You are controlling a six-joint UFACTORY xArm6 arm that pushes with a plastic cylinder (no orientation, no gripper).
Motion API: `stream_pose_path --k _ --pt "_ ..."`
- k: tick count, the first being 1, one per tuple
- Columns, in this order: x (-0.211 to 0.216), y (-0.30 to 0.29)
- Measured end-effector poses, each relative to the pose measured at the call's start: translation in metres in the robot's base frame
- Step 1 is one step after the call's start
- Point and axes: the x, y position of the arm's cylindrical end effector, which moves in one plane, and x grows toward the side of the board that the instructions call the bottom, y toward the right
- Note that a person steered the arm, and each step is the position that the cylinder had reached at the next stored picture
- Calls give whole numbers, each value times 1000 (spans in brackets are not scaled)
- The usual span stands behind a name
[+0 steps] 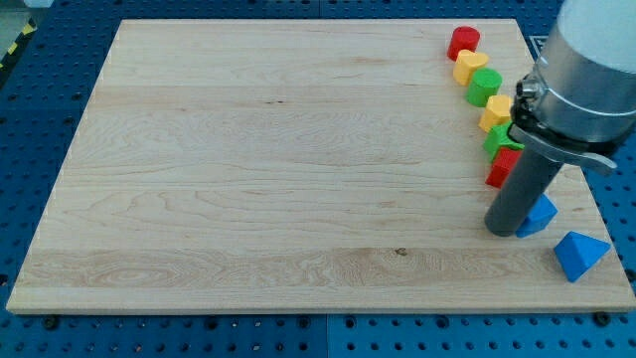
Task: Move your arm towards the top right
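Observation:
My tip (504, 229) rests on the wooden board (278, 169) at the view's right, just left of a blue block (542, 214) and just below a red block (502, 167). Above it a curved column of blocks runs toward the view's top: a green block (500, 139), a yellow block (496, 111), a green round block (485, 86), a yellow block (469, 66) and a red round block (463, 42). A blue triangular block (579, 254) lies at the lower right. The rod and arm body hide part of the blocks on the right.
The board's right edge (596, 199) is close to the tip. A blue perforated table (40, 119) surrounds the board.

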Motion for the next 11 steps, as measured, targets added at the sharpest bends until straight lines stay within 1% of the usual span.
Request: stream_pose_path --k 1,2,3,4,5,7,8,9,11 --pt "0 16" --pt "0 17" --pt "0 2" --pt "-19 -35" --pt "-76 -67" --pt "-222 -98" --pt "-295 -98" --pt "-344 -84" --pt "-349 -58"
